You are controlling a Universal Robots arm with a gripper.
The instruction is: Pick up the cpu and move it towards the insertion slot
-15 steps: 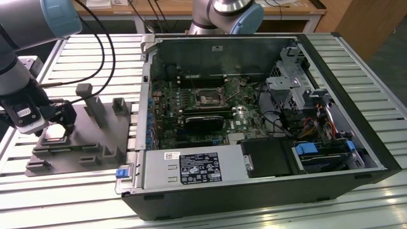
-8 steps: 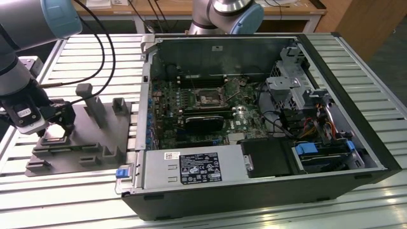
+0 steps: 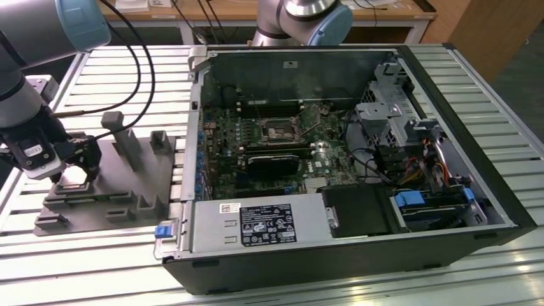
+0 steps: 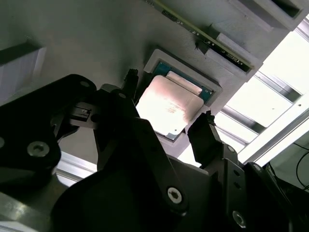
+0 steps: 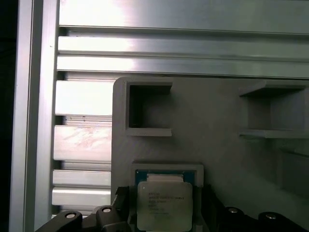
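The cpu (image 4: 166, 108) (image 5: 164, 205), a flat square chip with a silvery top, lies in a shallow pocket of the grey fixture plate (image 3: 111, 204) (image 5: 217, 121). My gripper (image 3: 72, 169) (image 4: 168, 100) (image 5: 165, 193) hangs low over that pocket, open, with one dark finger (image 4: 130, 82) on each side of the chip and a small gap to its edges in the first wrist view. The insertion slot (image 3: 279, 132), a small dark socket in a silver frame, sits on the green board inside the open computer case, well off to the exterior view's right of the gripper.
Upright grey fixture blocks (image 3: 127, 143) stand on the plate beside the gripper. The case wall (image 3: 197, 127) rises between plate and board. A black card (image 3: 272, 162), drive cages and cables (image 3: 416, 166) crowd the case interior. A second arm (image 3: 302, 19) stands behind the case.
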